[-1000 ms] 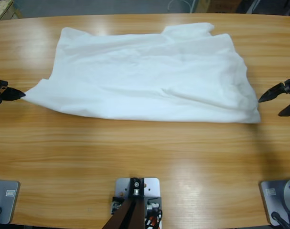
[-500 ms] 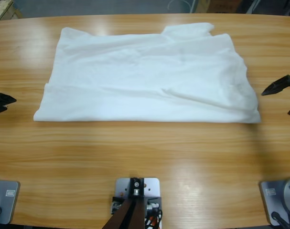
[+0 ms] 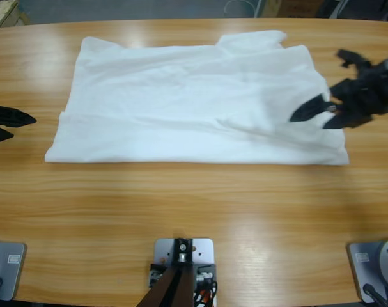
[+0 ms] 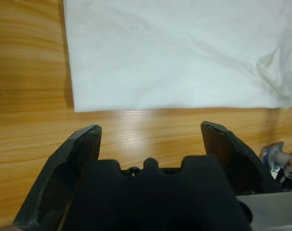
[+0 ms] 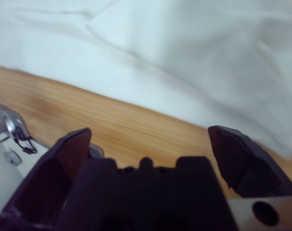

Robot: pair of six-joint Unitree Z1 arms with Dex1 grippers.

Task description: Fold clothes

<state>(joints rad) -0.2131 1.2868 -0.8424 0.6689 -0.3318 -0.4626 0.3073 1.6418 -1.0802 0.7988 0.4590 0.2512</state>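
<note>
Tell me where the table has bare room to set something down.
The widest bare wood is the strip of table along the near edge, in front of the T-shirt. A narrow strip runs behind the shirt. The shirt's ends are crowded: left gripper off one end, right gripper over the other.

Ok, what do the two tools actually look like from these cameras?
Both are matte black. The left tool has two broad, wedge-shaped fingers tapering to blunt tips, rising from a chunky black body with a notched top edge. The right tool has the same build. In the high view each ends in slim pointed black tips.
</note>
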